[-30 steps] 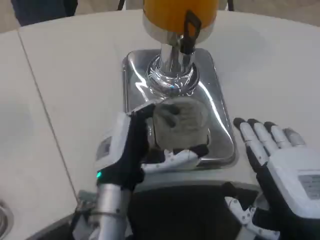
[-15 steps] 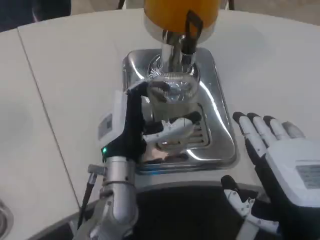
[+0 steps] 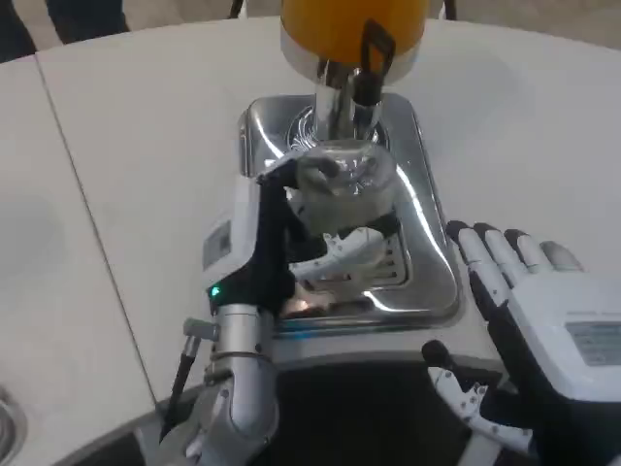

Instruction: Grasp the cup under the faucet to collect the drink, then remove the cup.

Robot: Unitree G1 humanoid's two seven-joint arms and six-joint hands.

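Head view: left robot hand point(image 3: 291, 243) grips clear cup point(image 3: 344, 184) beneath faucet point(image 3: 357, 92); right robot hand point(image 3: 539, 311) spread flat, well apart.

Cup point(image 3: 344, 175): clear, glassy, smooth.
Tray point(image 3: 427, 228): polished metal, mirror-glossy.
Faucet point(image 3: 342, 107): shiny chrome.
Tank point(image 3: 340, 21): glossy orange.
Desk point(image 3: 136, 165): matt white, smooth.
Left hand point(image 3: 267, 252): white and black plastic.
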